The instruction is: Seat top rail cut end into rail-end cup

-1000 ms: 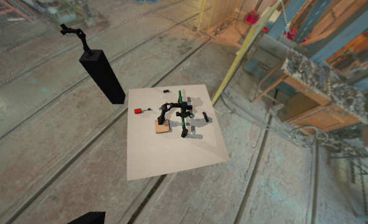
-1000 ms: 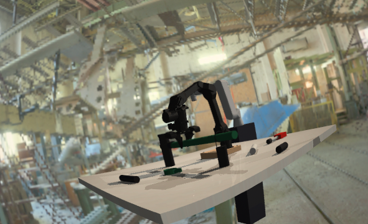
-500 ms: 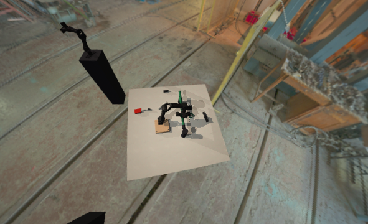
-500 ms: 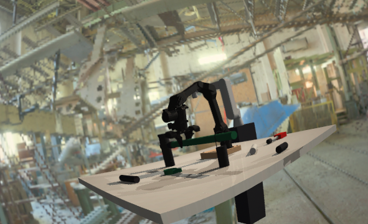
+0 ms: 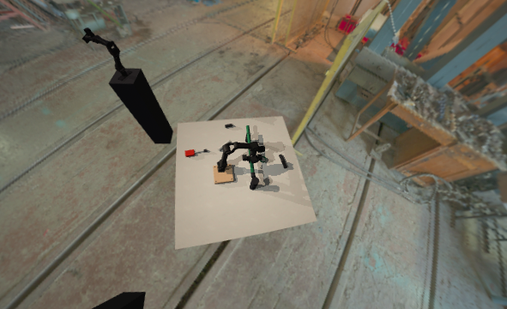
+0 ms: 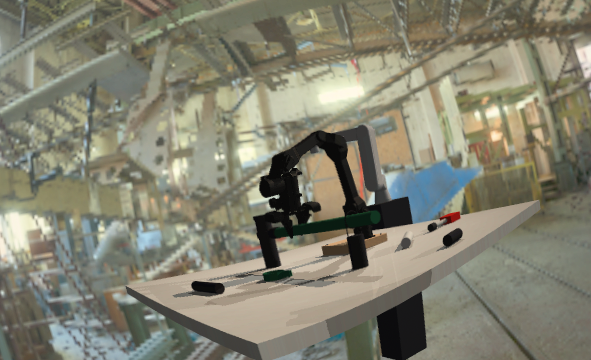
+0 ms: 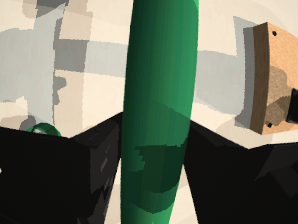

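The green top rail [image 5: 248, 130] [image 6: 325, 226] [image 7: 160, 60] runs nearly level above the table. My gripper [image 6: 295, 228] [image 7: 152, 120] is shut on the rail, one dark finger on each side, between the two posts and closer to the big post. The rail's near end meets the dark fittings at the top of the big post [image 5: 254, 184] [image 6: 270, 252]; they are too dark and small to tell how deep it sits in the cup. The far part passes over the smaller post [image 6: 358, 252], and its round end sticks out beyond it. The loop cap and brace band are hard to make out.
The arm's wooden base plate [image 5: 223, 177] [image 6: 337, 249] [image 7: 280, 60] is beside the rail. On the table [image 5: 202, 223] [image 6: 245, 325] lie a small green piece [image 6: 277, 275] [image 7: 45, 129], black cylinders [image 5: 283, 161] [image 6: 207, 287] [image 6: 452, 237] and a red-ended item [image 5: 190, 153] [image 6: 452, 217].
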Controlling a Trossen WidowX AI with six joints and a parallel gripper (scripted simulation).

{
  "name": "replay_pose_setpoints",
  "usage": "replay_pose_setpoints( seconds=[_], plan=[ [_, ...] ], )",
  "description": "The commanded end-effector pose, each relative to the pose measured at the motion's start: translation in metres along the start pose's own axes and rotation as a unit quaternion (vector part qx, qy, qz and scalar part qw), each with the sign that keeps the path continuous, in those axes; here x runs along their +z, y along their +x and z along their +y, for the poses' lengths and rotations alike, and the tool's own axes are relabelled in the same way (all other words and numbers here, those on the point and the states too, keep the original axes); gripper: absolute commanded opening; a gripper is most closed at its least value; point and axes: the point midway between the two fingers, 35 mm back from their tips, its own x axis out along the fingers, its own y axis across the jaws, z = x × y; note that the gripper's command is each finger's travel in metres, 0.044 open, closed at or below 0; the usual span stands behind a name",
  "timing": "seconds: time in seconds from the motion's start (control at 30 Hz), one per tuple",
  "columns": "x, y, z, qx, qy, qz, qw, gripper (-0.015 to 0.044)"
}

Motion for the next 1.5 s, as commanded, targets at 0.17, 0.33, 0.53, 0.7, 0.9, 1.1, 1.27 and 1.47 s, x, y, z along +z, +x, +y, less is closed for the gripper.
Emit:
replay_pose_setpoints(
  seconds=[0.17,0.33,0.53,0.7,0.9,1.1,1.27,1.47],
  plan=[
    [0.01,0.001,0.0,0.001,0.0,-0.004,1.0,0.0],
    [0.014,0.001,0.001,0.001,0.0,-0.004,1.0,0.0],
    [0.019,0.002,0.001,0.001,0.0,-0.004,1.0,0.0],
    [0.023,0.003,0.001,0.001,0.0,-0.004,1.0,0.0],
    [0.027,0.003,0.001,0.001,0.0,-0.004,1.0,0.0],
    [0.032,0.004,0.001,0.001,0.0,-0.005,1.0,0.0],
    [0.028,0.005,0.001,-0.002,-0.002,0.001,1.0,0.0],
    [0.028,0.005,0.001,-0.002,-0.002,0.001,1.0,0.0]
  ],
)
